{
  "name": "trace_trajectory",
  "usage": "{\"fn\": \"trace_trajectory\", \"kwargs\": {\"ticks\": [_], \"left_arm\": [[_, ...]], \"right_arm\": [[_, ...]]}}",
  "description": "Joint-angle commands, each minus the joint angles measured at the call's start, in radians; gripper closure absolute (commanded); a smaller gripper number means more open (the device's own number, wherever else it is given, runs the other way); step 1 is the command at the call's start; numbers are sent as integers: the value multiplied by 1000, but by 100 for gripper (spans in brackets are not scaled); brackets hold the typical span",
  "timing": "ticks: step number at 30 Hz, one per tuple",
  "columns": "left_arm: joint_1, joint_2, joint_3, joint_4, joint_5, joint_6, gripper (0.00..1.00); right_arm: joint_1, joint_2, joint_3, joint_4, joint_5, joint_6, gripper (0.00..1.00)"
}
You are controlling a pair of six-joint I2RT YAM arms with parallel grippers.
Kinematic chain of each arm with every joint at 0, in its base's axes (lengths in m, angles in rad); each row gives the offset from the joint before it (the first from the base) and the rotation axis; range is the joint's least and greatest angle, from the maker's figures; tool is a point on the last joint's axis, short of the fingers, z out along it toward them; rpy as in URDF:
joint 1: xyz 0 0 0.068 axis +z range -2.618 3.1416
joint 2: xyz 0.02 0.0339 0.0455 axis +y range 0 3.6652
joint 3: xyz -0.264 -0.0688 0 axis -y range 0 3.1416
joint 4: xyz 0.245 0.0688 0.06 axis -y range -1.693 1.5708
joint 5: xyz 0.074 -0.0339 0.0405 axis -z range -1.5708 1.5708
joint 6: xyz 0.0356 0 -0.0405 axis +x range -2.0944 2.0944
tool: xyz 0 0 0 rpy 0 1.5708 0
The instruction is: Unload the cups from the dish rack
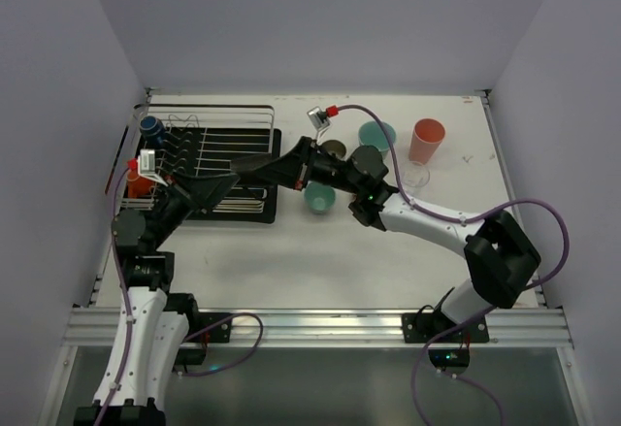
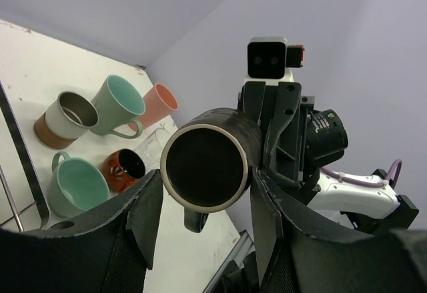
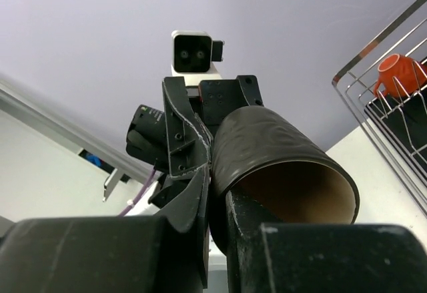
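A dark brown mug (image 1: 254,165) hangs in the air over the right end of the dish rack (image 1: 238,115), between both grippers. My right gripper (image 1: 289,167) is shut on its rim wall, one finger inside and one outside, as the right wrist view shows (image 3: 220,199) on the mug (image 3: 273,146). My left gripper (image 2: 203,176) is still closed on the mug, its fingers against both sides near the base (image 2: 207,159). A blue cup (image 1: 150,127) and an orange cup (image 1: 139,183) sit in the rack.
On the table right of the rack stand a pink tumbler (image 1: 427,140), a teal mug (image 1: 375,135), a second teal mug (image 1: 319,197), a brown-and-grey cup (image 1: 333,148) and a clear glass (image 1: 415,176). A red-orange cup (image 2: 123,168) shows beside them in the left wrist view.
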Motion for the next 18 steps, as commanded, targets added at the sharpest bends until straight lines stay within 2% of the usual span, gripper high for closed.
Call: {"fn": "trace_trajectory", "kwargs": {"ticks": [1,2,3,6,7,9,10,12,13,14,16,18], "left_arm": [[-10,-1,-2,0,97,-23,59],[-10,2,-1,-4,100,-15,51],[-8,11,13,-25,101,12,34],[-10,36,94,-153,105,107,9],[-10,57,123,-193,95,195,6],[-10,80,210,-326,75,297,0],[-10,101,244,-374,39,410,0],[-10,115,310,-511,6,512,0],[-10,125,329,-545,-26,597,0],[-10,128,350,-595,-38,639,0],[-10,125,355,-634,-78,733,0],[-16,105,334,-646,-127,762,0]], "right_arm": [[-5,-30,-12,95,77,7,100],[-8,-39,-27,92,82,1,100],[-13,-51,-39,91,88,-8,100],[-39,-123,-93,51,108,-49,100],[-56,-148,-102,-36,112,-74,100],[-70,-247,-133,-168,135,-185,100],[-73,-287,-136,-361,201,-244,100],[-73,-411,-129,-592,313,-407,100],[-73,-450,-132,-788,374,-459,100],[-76,-517,-136,-876,508,-499,100],[-129,-577,-165,-1075,591,-569,100],[-198,-667,-234,-1158,612,-574,100]]}}
